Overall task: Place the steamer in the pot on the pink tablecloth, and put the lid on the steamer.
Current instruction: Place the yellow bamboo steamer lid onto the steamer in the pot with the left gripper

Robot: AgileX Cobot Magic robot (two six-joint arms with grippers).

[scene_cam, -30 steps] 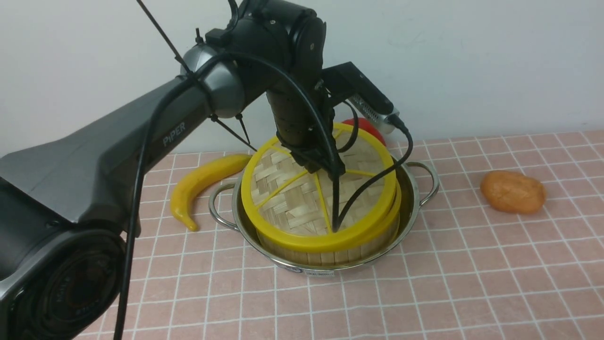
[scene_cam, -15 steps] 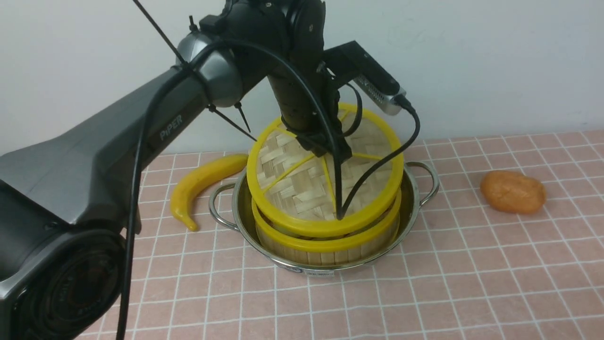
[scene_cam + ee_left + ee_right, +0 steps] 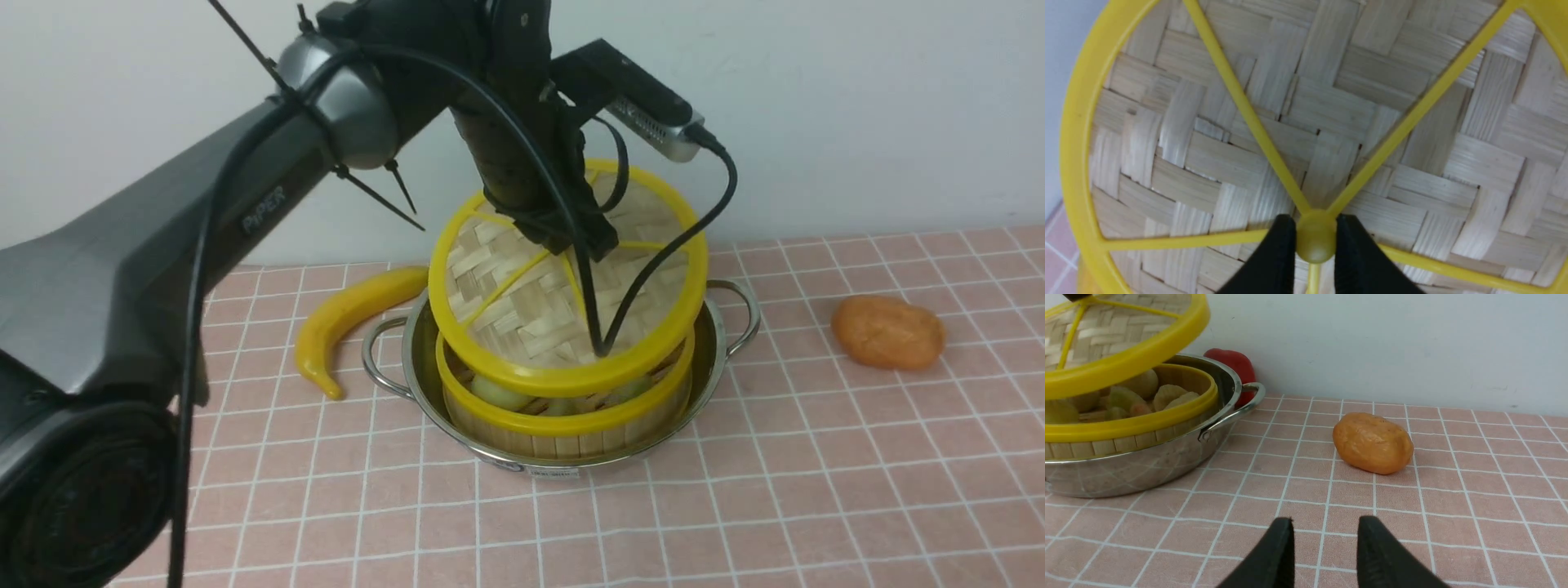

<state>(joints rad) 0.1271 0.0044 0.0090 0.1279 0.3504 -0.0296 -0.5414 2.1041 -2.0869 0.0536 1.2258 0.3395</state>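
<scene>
The lid [image 3: 506, 302], a woven bamboo disc with a yellow rim, hangs tilted above the steamer [image 3: 563, 420], its far side higher. My left gripper [image 3: 571, 241] is shut on the lid's central yellow hub [image 3: 1316, 237], one black finger on each side. The steamer sits inside the steel pot [image 3: 709, 351] on the pink tablecloth [image 3: 816, 490]. Pale rounded food pieces [image 3: 1167, 396] lie in the steamer. My right gripper [image 3: 1325, 524] is open and empty, well above the cloth to the right of the pot [image 3: 1147, 465]; the front view does not show it.
A yellow banana [image 3: 351, 314] lies left of the pot. An orange potato-like lump [image 3: 887, 331] rests on the cloth to the right. A red object [image 3: 1233, 363] sits behind the pot against the white wall.
The left gripper has risen with the lid, lifting it off the steamer's rim. The gap now shows the food inside. The right gripper has not moved.
</scene>
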